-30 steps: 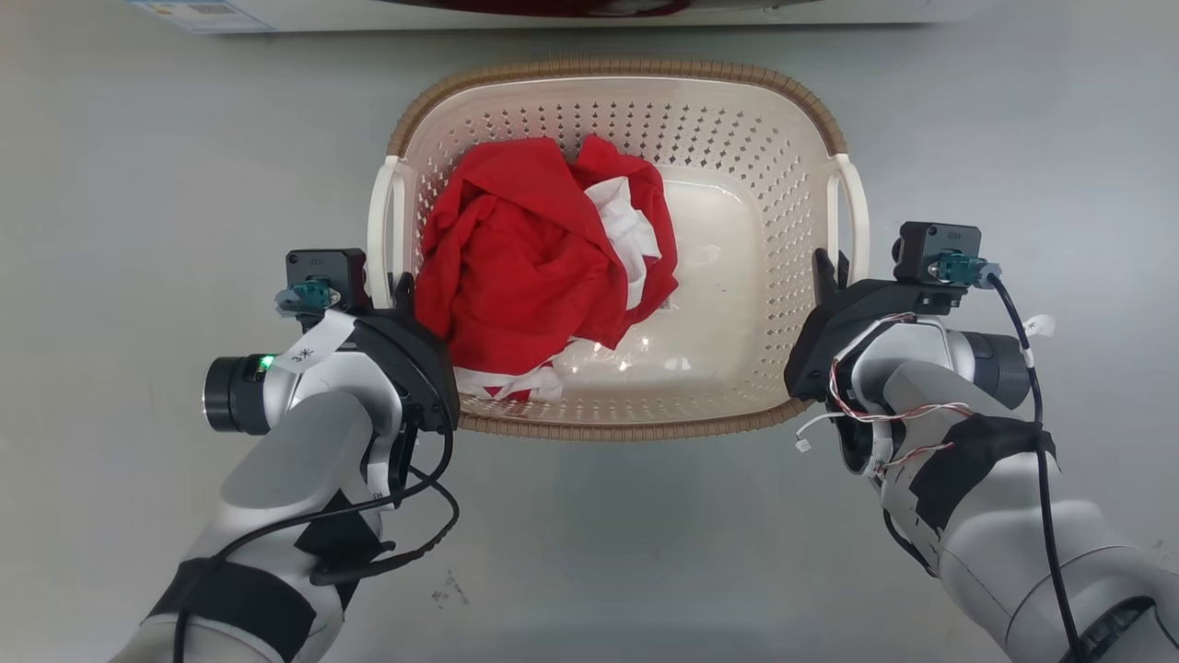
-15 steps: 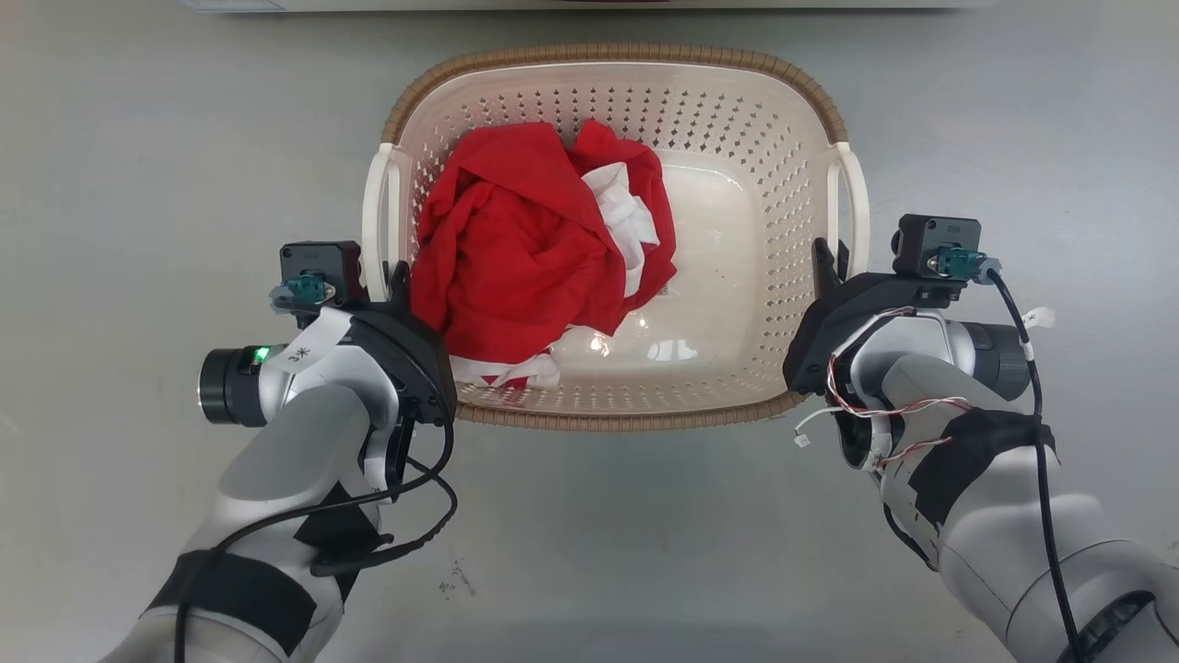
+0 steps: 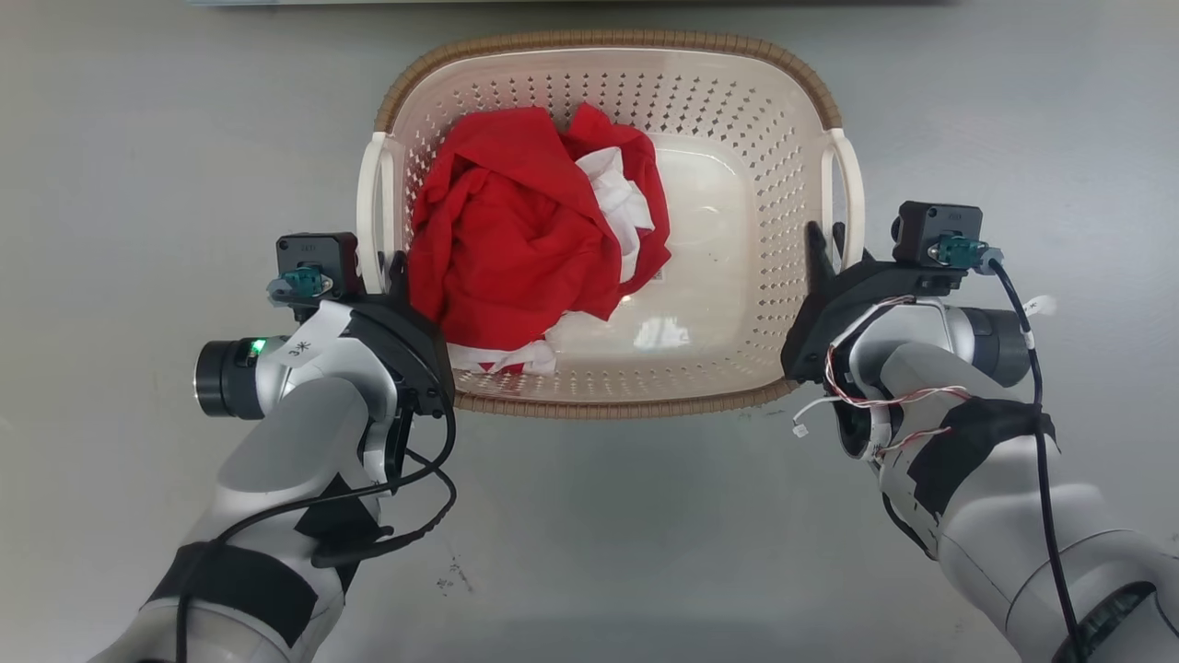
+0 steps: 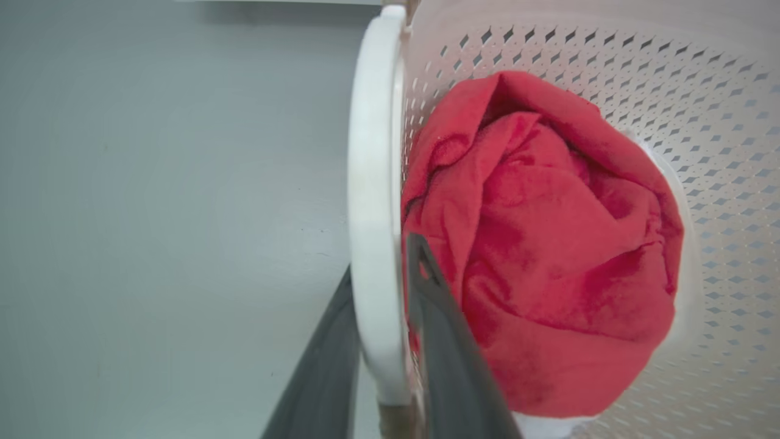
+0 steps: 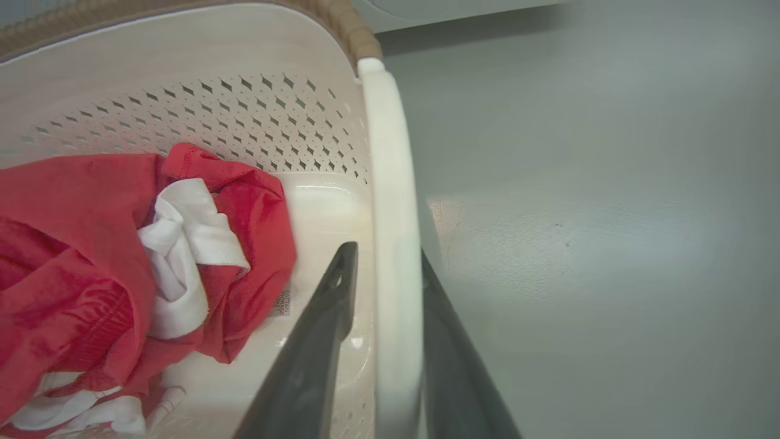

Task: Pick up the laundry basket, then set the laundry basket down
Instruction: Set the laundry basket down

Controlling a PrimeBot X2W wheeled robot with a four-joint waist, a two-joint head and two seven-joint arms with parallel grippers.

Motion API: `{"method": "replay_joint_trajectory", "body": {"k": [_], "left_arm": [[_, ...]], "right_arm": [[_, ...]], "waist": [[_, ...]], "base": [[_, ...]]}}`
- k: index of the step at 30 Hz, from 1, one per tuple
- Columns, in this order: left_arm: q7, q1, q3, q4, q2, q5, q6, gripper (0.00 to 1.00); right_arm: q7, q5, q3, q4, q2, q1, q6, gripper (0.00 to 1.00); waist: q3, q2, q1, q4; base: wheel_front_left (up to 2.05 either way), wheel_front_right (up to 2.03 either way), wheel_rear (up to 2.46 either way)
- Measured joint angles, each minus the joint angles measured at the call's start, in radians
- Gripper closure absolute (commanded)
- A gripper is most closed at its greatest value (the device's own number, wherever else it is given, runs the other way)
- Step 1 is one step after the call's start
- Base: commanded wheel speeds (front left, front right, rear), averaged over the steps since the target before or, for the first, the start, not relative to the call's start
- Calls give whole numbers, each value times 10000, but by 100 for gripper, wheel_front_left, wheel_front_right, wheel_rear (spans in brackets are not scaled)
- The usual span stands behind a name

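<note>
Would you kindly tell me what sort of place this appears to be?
Probably an indoor laundry area: a perforated laundry basket holds crumpled red and white clothes, with a smooth grey floor beneath.

Very little can be read here. A white tag (image 3: 309, 337) on the left forearm (image 3: 304, 433) carries a handwritten mark, perhaps a 3 with a small star. The label (image 5: 281, 303) on the floor of the laundry basket (image 5: 183, 103) has print almost too small to read.
</note>
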Motion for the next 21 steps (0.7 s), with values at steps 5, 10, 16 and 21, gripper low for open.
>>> {"method": "replay_joint_trajectory", "body": {"k": [5, 10, 16, 21], "left_arm": [[-75, -8, 2, 50, -13, 0, -2, 58], [-115, -14, 6, 75, -67, 0, -2, 7], [-184, -19, 56, 136, -67, -12, -6, 0], [-278, -6, 94, 190, -67, -17, -15, 0]], "right_arm": [[-35, -2, 27, 8, 56, -122, 13, 0], [-48, -2, 36, 12, 54, -121, 13, 0], [-123, -2, 48, 117, 56, -95, 13, 0], [-138, -2, 65, 219, 56, -74, 13, 0]], "waist": [[40, 0, 0, -10], [55, 0, 0, -19], [-17, 0, 1, -28], [-251, 0, 0, -48]], "base": [[0, 0, 0], [0, 0, 0], [0, 0, 0], [0, 0, 0]]}}
